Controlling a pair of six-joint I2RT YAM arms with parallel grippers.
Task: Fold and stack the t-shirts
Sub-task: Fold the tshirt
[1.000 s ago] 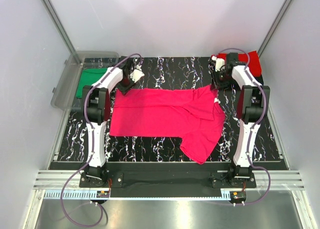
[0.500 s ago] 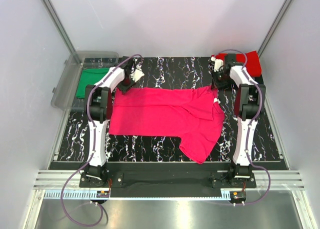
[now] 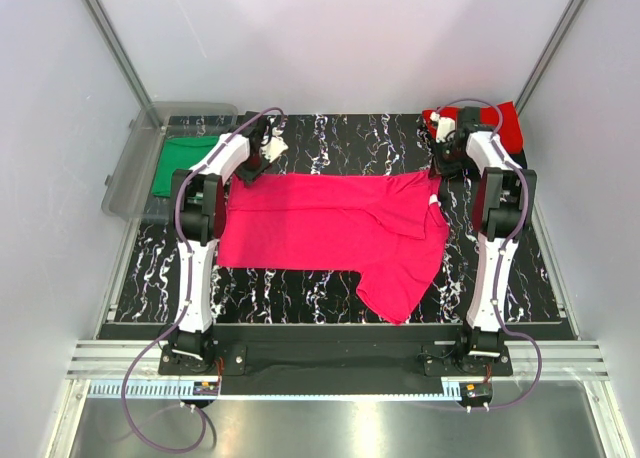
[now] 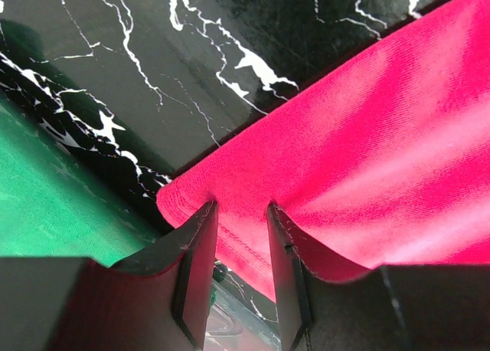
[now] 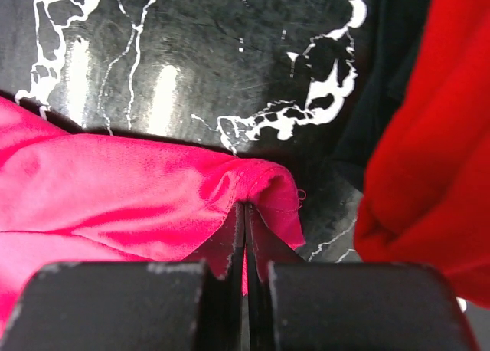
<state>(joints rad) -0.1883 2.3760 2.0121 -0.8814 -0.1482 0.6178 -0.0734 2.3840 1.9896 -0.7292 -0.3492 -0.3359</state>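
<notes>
A magenta-pink t-shirt (image 3: 330,223) lies spread across the black marbled table. At its far left corner my left gripper (image 3: 265,150) is open. In the left wrist view its fingertips (image 4: 239,209) straddle the stitched hem of the pink cloth (image 4: 383,136) with a clear gap between them. My right gripper (image 3: 445,158) is at the shirt's far right corner. The right wrist view shows it (image 5: 245,207) shut on a bunched fold of pink cloth (image 5: 115,198). A red t-shirt (image 3: 505,126) lies crumpled just behind and right of it (image 5: 436,136). A green t-shirt (image 3: 178,165) lies in the bin.
A clear plastic bin (image 3: 130,168) stands at the table's back left corner; its green cloth (image 4: 46,205) shows beside my left fingers. Grey walls close in the back and both sides. The pink shirt stretches between the two grippers.
My right gripper has closed on the pink shirt's far right corner and shifted slightly back and right. The left gripper has barely moved, its jaws a touch narrower.
</notes>
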